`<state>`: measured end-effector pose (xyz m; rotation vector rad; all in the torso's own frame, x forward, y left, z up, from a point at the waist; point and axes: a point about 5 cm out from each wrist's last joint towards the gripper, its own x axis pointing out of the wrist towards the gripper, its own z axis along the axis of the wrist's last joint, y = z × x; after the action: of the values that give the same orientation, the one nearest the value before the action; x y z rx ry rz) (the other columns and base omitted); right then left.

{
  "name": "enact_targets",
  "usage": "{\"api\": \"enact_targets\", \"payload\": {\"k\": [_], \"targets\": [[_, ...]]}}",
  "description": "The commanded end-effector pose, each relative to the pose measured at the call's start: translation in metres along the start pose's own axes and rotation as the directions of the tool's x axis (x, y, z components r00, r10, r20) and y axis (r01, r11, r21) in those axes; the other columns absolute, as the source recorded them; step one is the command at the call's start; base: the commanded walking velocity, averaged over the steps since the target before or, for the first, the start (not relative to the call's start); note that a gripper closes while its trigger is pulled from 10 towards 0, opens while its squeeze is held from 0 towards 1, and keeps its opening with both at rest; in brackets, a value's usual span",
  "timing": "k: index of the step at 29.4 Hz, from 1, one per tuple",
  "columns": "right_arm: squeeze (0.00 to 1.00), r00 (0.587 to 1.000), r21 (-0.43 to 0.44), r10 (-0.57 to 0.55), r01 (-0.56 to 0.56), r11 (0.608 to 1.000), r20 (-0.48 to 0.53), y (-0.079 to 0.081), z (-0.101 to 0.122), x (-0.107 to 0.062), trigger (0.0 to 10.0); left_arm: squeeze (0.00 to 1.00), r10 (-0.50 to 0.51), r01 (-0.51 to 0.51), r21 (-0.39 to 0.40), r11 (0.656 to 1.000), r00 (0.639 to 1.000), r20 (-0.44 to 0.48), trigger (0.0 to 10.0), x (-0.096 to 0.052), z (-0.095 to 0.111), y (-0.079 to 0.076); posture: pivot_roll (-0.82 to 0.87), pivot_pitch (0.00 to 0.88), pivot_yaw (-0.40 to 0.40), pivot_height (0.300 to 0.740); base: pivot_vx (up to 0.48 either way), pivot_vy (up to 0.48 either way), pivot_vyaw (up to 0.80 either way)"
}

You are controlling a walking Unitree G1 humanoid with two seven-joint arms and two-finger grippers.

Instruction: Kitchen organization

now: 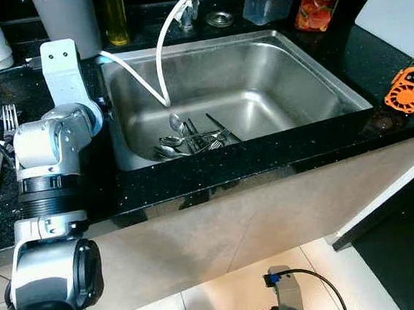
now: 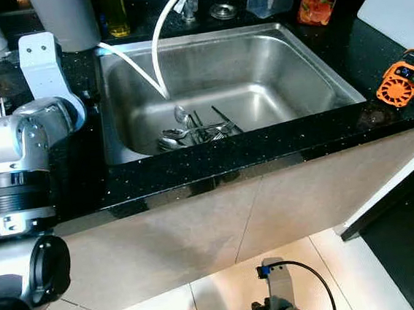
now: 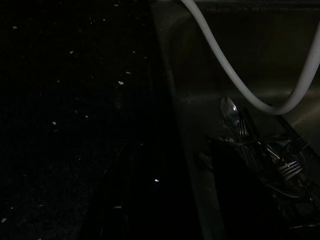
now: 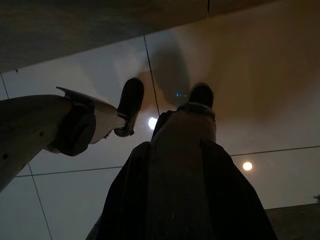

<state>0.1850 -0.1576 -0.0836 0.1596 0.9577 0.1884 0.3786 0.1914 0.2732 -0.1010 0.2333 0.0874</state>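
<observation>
— So, where's the cutlery?

— Heaped in my stainless steel sink (image 1: 317,78): shiny spoons and forks (image 1: 190,136) at the near wall, under a looping white hose (image 1: 159,53); another fork (image 1: 9,115) lies on the speckled black countertop (image 1: 230,164).

— Your grippers?

— Left arm (image 1: 48,141) is over the counter, right hangs above glossy floor tiles (image 4: 280,110); fingers I cannot tell.

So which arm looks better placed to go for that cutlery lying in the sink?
The left, probably. Its arm is raised over the counter beside the sink, and its wrist view looks at the cutlery under the white hose. The right arm hangs low, its wrist view facing the floor tiles.
</observation>
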Motion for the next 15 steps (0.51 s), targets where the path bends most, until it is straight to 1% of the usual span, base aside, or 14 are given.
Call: {"api": "enact_targets", "payload": {"k": [1, 9, 10, 11, 13, 14, 15], "targets": [[0.00, 1.000, 0.019, -0.019, 0.020, 1.000, -0.020, -0.005, -0.009, -0.003, 10.0, 0.00, 0.004, -0.004, -0.004, 1.000, 0.999, -0.049, 10.0, 0.003, -0.013, 0.000, 0.10, 0.146, -0.044, 0.740, 0.000, 0.000, 0.00], [0.00, 1.000, 0.018, -0.022, 0.022, 1.000, -0.017, -0.005, -0.008, -0.003, 10.0, 0.00, 0.000, -0.001, -0.012, 1.000, 0.996, -0.089, 10.0, 0.006, -0.021, 0.000, 0.10, 0.144, -0.041, 0.740, 0.000, 0.000, 0.00], [0.00, 1.000, 0.019, -0.024, 0.025, 1.000, -0.016, -0.005, -0.008, -0.003, 10.0, 0.00, -0.006, 0.005, -0.004, 1.000, 0.993, -0.119, 10.0, 0.007, -0.027, 0.001, 0.10, 0.143, -0.041, 0.740, 0.000, 0.000, 0.00], [0.00, 1.000, 0.019, -0.024, 0.025, 1.000, -0.016, -0.005, -0.008, -0.003, 10.0, 0.00, -0.006, 0.005, -0.004, 1.000, 0.993, -0.119, 10.0, 0.007, -0.027, 0.001, 0.10, 0.143, -0.041, 0.740, 0.000, 0.000, 0.00], [0.00, 1.000, 0.021, -0.026, 0.026, 0.999, -0.014, -0.005, -0.007, -0.002, 10.0, 0.00, -0.009, 0.008, -0.010, 1.000, 0.988, -0.152, 10.0, 0.009, -0.034, 0.002, 0.10, 0.144, -0.041, 0.740, 0.000, 0.000, 0.00], [0.00, 1.000, 0.022, -0.027, 0.027, 0.999, -0.013, -0.005, -0.007, -0.002, 10.0, 0.00, -0.009, 0.007, -0.017, 1.000, 0.987, -0.160, 8.0, 0.009, -0.036, 0.003, 0.10, 0.144, -0.041, 0.740, 0.000, 0.000, 0.00], [0.00, 1.000, 0.022, -0.027, 0.027, 0.999, -0.012, -0.005, -0.007, -0.002, 10.0, 0.00, -0.010, 0.007, -0.021, 1.000, 0.987, -0.162, 7.2, 0.010, -0.037, 0.003, 0.10, 0.144, -0.041, 0.740, 0.000, 0.000, 0.00]]}}
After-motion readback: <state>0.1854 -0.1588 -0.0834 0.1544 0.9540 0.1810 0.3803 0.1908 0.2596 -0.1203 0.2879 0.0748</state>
